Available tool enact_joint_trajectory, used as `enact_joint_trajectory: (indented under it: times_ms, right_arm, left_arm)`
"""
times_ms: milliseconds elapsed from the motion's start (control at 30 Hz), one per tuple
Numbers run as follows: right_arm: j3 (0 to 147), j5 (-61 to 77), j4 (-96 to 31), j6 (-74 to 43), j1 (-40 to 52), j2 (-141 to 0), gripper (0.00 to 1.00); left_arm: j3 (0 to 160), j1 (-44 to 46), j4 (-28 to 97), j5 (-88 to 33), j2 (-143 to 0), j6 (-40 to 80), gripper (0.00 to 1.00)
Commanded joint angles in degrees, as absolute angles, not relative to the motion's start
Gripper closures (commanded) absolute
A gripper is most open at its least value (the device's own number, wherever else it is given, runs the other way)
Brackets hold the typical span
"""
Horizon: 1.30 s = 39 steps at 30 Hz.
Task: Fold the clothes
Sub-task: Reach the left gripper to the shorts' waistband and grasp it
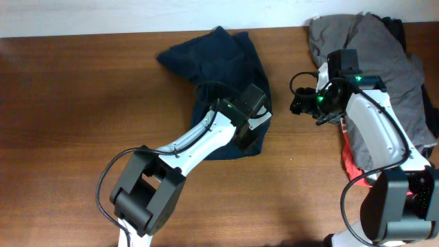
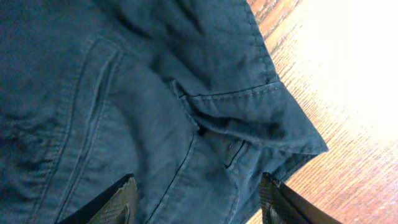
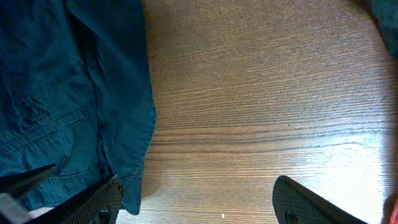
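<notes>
The dark navy-blue shorts (image 1: 219, 68) lie bunched on the wooden table at centre back. My left gripper (image 1: 255, 113) is open right over their right part; in the left wrist view the fingers (image 2: 199, 202) straddle blue fabric (image 2: 143, 93) with seams and a folded hem corner, nothing pinched between them. My right gripper (image 1: 300, 103) is open and empty over bare wood, just right of the shorts; in the right wrist view the fingers (image 3: 196, 202) span wood, with the shorts' edge (image 3: 74, 99) at the left.
A grey garment (image 1: 377, 48) is piled at the back right corner. A red-and-black item (image 1: 350, 161) lies under the right arm. The table's wood (image 1: 75, 103) stretches left of the shorts.
</notes>
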State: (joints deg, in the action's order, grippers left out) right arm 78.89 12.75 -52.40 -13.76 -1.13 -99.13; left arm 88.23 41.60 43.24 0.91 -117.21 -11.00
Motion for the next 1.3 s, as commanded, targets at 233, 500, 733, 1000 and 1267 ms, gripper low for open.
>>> enact_joint_trajectory:
  times_ms: [233, 500, 733, 1000, 1267]
  right_arm:
    - [78.7, 11.3, -52.0, -14.2, -1.3, -99.1, 0.18]
    - [78.7, 10.7, -52.0, -14.2, -1.3, -99.1, 0.18]
    - [78.7, 10.7, -52.0, -14.2, -1.3, -99.1, 0.18]
    - [78.7, 10.7, -51.4, -14.2, -1.3, -99.1, 0.18]
    - [78.7, 10.7, -51.4, -14.2, -1.3, -99.1, 0.18]
  left_arm:
    - [89.1, 44.6, 42.7, 10.6, -124.4, -15.9, 0.39]
    - [89.3, 44.5, 42.2, 16.4, -124.7, -15.7, 0.62]
    - [91.1, 44.5, 43.0, 18.0, -124.7, -15.7, 0.64]
    - [92.8, 44.5, 45.6, 18.0, -124.7, -15.7, 0.44]
    - [93.5, 44.5, 46.4, 17.8, -124.7, -15.7, 0.45]
